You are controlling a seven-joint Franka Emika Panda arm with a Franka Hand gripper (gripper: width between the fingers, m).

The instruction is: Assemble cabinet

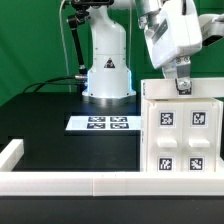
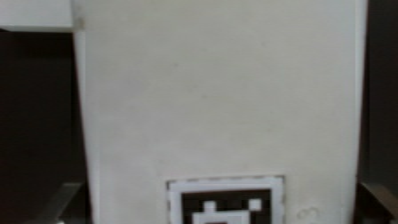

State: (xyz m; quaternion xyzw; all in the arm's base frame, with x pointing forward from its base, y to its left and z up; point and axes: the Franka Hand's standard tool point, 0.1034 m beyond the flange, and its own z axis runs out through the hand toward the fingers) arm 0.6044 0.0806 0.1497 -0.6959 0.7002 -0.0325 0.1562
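The cabinet (image 1: 182,135) is a large white box standing at the exterior view's right, with several black-and-white tags on its front face. My gripper (image 1: 182,88) comes down from above onto its top. In the wrist view the cabinet's white top (image 2: 222,100) fills the space between my fingers, with one tag (image 2: 226,204) near the picture's lower edge. The dark fingertips (image 2: 57,204) stand wide apart, one against each long side of the box, so the gripper is shut on it.
The marker board (image 1: 103,123) lies flat on the black table in front of the robot base (image 1: 108,72). A long white border rail (image 1: 70,182) runs along the front edge, and a short rail piece (image 1: 10,152) stands at the exterior view's left.
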